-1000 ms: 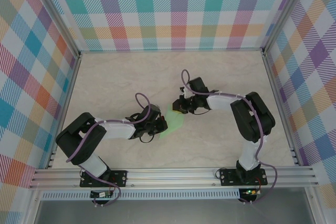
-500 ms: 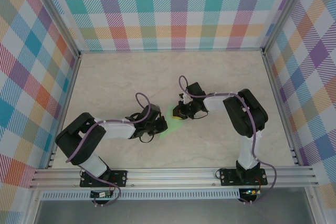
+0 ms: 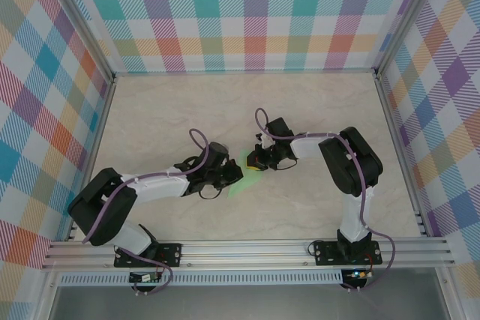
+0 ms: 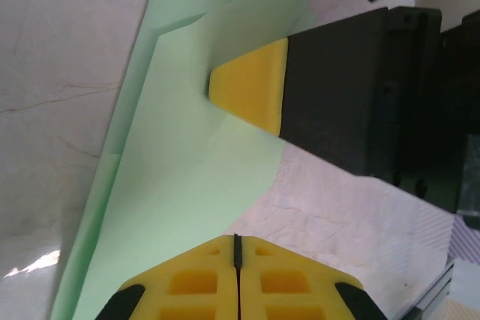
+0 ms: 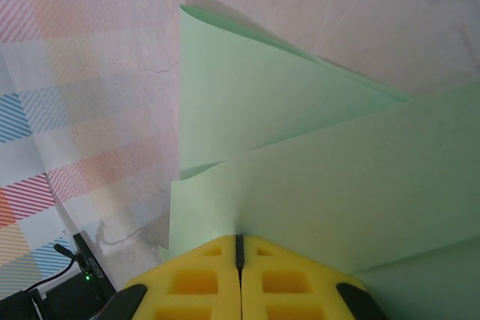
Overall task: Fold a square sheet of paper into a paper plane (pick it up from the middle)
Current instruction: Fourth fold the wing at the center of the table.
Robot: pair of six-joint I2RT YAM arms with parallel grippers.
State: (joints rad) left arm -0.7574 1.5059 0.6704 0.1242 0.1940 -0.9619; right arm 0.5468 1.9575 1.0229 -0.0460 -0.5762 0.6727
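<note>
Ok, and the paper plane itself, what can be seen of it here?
The paper plane is thin, matte, light green paper, only partly folded: overlapping flaps with sharp creases, one flap lifting slightly off the layer below. It lies on the pale marbled table between the two arms. The closed left hand is raised just above it and the closed right hand touches it with yellow tips.

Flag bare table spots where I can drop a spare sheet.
Free: the far half of the beige table up to the checked back wall; the near-centre strip along the aluminium front rail. Crowded: mid-table, where left claw and right claw sit close over the light green folded paper plane.
</note>
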